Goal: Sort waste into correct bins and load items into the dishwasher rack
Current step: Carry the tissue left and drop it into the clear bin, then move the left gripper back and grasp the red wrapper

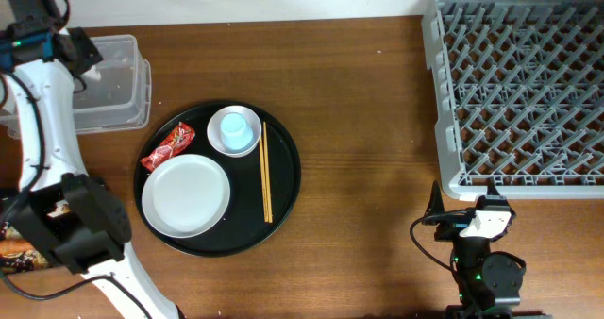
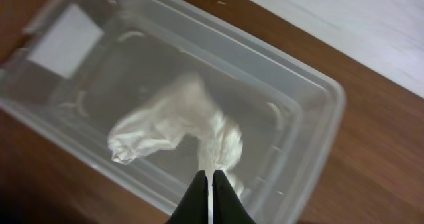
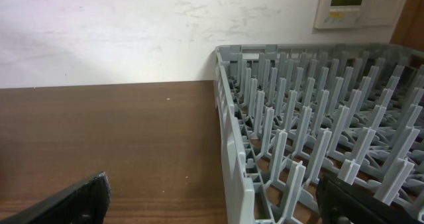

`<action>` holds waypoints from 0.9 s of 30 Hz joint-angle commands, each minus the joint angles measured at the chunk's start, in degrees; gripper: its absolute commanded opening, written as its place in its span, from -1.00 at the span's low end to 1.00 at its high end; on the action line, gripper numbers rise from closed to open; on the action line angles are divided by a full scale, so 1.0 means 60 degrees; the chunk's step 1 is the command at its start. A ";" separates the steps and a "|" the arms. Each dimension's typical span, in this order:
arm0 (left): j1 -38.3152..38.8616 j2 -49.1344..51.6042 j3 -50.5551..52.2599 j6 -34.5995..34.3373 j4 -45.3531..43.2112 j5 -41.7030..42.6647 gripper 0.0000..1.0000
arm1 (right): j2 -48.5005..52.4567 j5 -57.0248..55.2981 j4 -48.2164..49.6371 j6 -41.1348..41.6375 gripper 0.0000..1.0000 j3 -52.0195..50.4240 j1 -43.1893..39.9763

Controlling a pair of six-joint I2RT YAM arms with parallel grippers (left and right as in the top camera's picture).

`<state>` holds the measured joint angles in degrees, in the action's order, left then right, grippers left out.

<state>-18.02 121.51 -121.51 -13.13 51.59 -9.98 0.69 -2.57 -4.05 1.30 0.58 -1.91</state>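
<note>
My left gripper [image 2: 211,175] is shut on a strip of the crumpled white tissue [image 2: 172,121], which trails down into the clear plastic tub [image 2: 301,85]. From overhead the left gripper [image 1: 87,57] hangs over this tub [image 1: 118,92] at the far left. The round black tray [image 1: 285,182] holds the red snack wrapper [image 1: 167,149], the white plate [image 1: 186,194], the white bowl [image 1: 216,142] with the light blue cup [image 1: 233,127] in it, and two wooden chopsticks [image 1: 265,173]. My right gripper [image 3: 222,207] stands open and empty beside the grey dishwasher rack [image 3: 298,131].
The rack [image 1: 519,83] fills the back right of the table, its near left corner just ahead of the right gripper [image 1: 472,210]. The left arm's base and links stand at the front left. Bare wood lies between the round tray and the rack.
</note>
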 commanded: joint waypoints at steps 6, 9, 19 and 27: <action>-0.0506 0.0823 -0.0164 -0.0055 0.0393 -0.0517 -0.64 | -0.0080 -0.0117 -0.0073 0.0000 0.97 -0.0044 -0.0062; -0.0495 0.0692 -0.0168 -0.0051 0.0645 -0.0368 -0.63 | -0.0080 -0.0120 -0.0073 0.0000 0.97 -0.0044 -0.0062; -0.0495 -0.0943 -0.0168 -0.0051 0.1158 0.3388 -0.44 | -0.0080 -0.0117 -0.0073 0.0000 0.97 -0.0044 -0.0062; -0.0197 -0.1184 -0.0157 0.0984 0.3504 0.6269 -0.62 | -0.0080 -0.0120 -0.0073 0.0000 0.97 -0.0044 -0.0062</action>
<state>-20.67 114.32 -122.28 -12.73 69.21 20.16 0.69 -2.59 -4.05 1.32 0.58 -1.91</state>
